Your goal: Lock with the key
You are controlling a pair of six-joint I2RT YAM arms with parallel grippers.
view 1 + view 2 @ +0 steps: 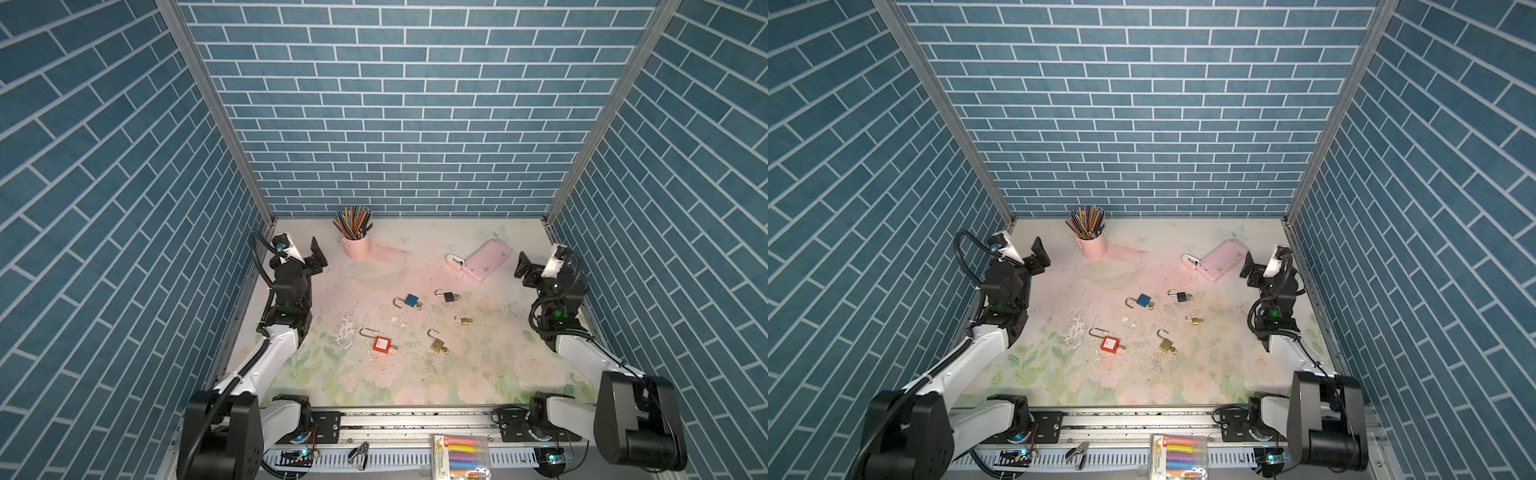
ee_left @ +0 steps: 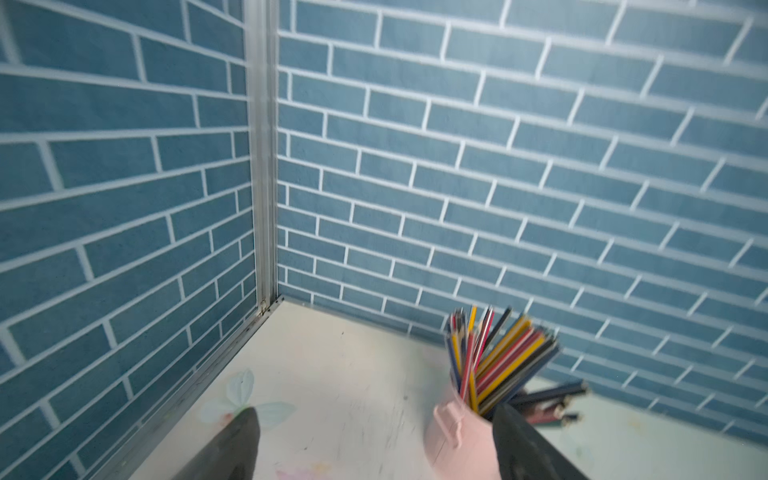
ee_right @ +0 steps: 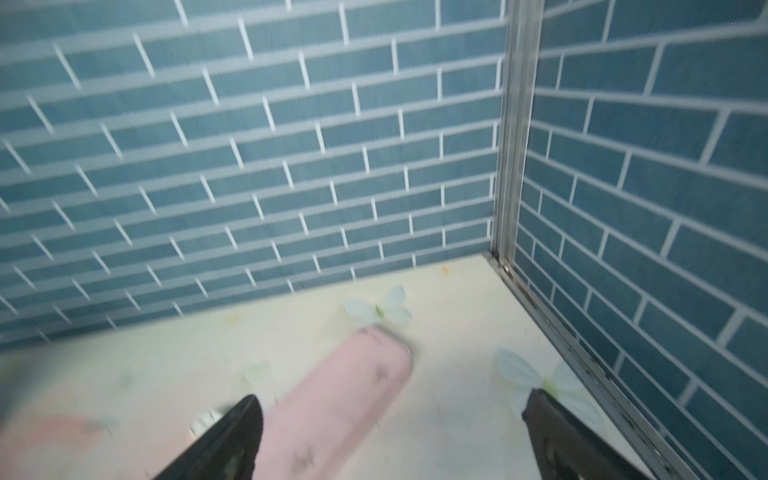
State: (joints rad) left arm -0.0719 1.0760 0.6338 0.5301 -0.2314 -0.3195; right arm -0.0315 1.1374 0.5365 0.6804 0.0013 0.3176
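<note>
Clearly, left fingers wide apart, empty, right fingers likewise, padlocks untouched

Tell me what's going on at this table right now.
Nothing is being handled yet. Both arms sit at the sides of the table, left gripper and right gripper open and empty. Five padlocks lie untouched mid-table: the blue padlock, red padlock and big brass padlock show open shackles; the black padlock and small brass padlock are harder to read.
</note>
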